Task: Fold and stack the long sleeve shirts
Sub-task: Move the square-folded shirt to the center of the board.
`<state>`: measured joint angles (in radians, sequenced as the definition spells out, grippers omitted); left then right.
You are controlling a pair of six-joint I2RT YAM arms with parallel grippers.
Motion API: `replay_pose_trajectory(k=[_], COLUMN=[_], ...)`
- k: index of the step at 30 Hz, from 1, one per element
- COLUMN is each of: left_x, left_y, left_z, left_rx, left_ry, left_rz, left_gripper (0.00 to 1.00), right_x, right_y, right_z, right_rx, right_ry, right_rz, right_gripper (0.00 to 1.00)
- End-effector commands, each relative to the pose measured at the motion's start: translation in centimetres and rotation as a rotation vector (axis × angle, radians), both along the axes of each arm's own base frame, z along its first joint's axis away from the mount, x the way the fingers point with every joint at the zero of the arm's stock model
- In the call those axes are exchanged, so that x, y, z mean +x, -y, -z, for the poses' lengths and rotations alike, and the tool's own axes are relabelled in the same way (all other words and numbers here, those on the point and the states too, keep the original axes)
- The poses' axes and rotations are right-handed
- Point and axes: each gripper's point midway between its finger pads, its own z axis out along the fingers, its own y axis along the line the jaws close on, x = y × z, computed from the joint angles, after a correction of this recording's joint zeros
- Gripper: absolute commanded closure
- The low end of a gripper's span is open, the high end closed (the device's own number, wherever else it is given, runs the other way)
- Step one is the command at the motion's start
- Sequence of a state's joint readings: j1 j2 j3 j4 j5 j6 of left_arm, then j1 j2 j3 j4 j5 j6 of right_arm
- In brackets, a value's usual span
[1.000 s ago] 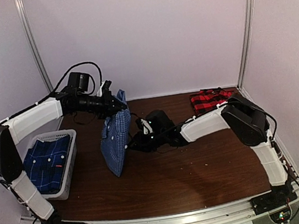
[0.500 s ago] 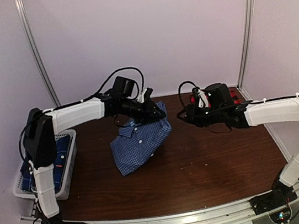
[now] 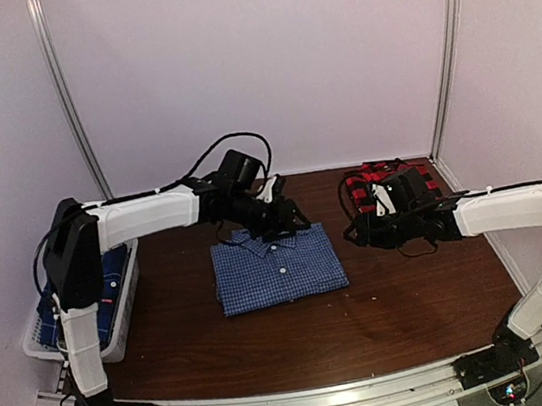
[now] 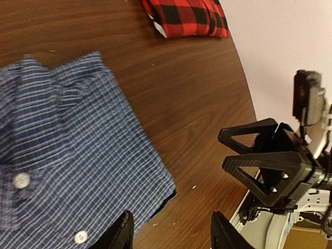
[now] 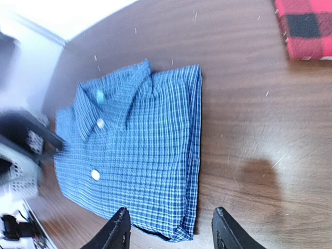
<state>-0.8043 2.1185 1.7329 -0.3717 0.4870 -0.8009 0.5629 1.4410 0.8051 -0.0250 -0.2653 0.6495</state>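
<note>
Left arm white-shelled, black-jointed, cabled; right pincer black, triangular-framed.

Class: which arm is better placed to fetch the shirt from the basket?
Probably the left: the basket sits on its side, while the right gripper hovers by the red plaid shirt.

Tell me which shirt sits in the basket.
The darker blue plaid shirt, inside the white basket at left. The gingham shirt lies folded mid-table, the red plaid shirt at the far right.
</note>
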Motion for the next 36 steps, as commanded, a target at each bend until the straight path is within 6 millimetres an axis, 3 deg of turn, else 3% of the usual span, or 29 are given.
replay_pose_trajectory(k=[1, 6, 10, 17, 27, 33, 36], left_x=[2.0, 1.5, 0.0, -1.5, -2.4, -2.9, -3.7], left_y=[-7.6, -15.3, -19.6, -24.2, -23.2, -22.1, -21.2], left_z=[-1.9, 1.0, 3.1, 6.5, 10.2, 11.0, 11.2], left_rx=[0.064, 0.127, 0.202, 0.337, 0.263, 0.219, 0.206], left_ry=[0.104, 0.083, 0.076, 0.067, -0.014, -0.047, -0.072], left_rz=[-0.156, -0.273, -0.331, -0.458, -0.461, -0.431, -0.403], left_gripper=[0.49, 0.50, 0.48, 0.59, 0.69, 0.72, 0.78], right_x=[-1.1, -1.8, -2.3, -3.3, -4.1, -4.5, -4.9], right_y=[-2.0, -3.6, -4.3, -4.7, -4.7, -4.8, -5.2], right_z=[3.1, 5.2, 6.5, 8.3, 9.3, 9.7, 9.7], right_rx=[-0.085, -0.133, -0.157, -0.194, -0.205, -0.199, -0.190], right_ry=[-0.049, -0.081, -0.102, -0.134, -0.149, -0.154, -0.154], right_rz=[-0.097, -0.164, -0.194, -0.210, -0.219, -0.222, -0.232], right_gripper=[0.46, 0.50, 0.52, 0.54, 0.57, 0.61, 0.66])
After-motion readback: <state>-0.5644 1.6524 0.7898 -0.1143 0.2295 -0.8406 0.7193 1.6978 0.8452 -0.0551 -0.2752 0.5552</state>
